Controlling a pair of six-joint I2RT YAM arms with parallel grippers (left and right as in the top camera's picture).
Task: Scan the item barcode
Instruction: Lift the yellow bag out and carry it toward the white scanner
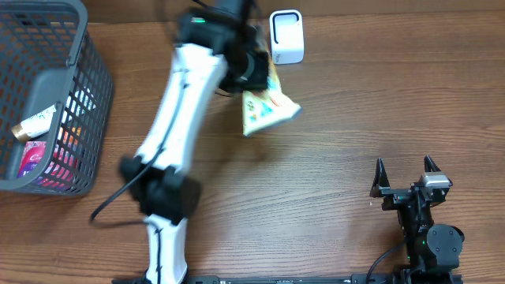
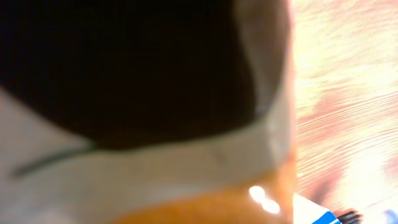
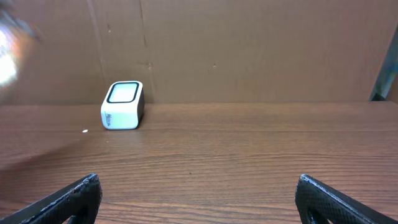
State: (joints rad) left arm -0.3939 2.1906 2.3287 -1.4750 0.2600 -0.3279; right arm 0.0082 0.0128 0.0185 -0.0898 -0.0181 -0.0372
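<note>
Our left gripper [image 1: 254, 72] is clamped on the snack packet [image 1: 270, 110], just beside the scanner [image 1: 286, 35]. Our right gripper [image 1: 404, 166] — fingers spread wide — sits well apart from the scanner.

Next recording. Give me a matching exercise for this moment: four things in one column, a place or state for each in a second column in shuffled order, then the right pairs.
Things:
1. grey basket
2. white scanner
3. snack packet
4. right gripper

Places or states:
A. fingers wide apart, holding nothing, at lower right in the overhead view
B. clamped in the left gripper, close to the scanner
C. at top centre in the overhead view, nothing touching it
D. at far left, with items inside

Pairs: 1-D, 2-C, 3-B, 4-A
</note>
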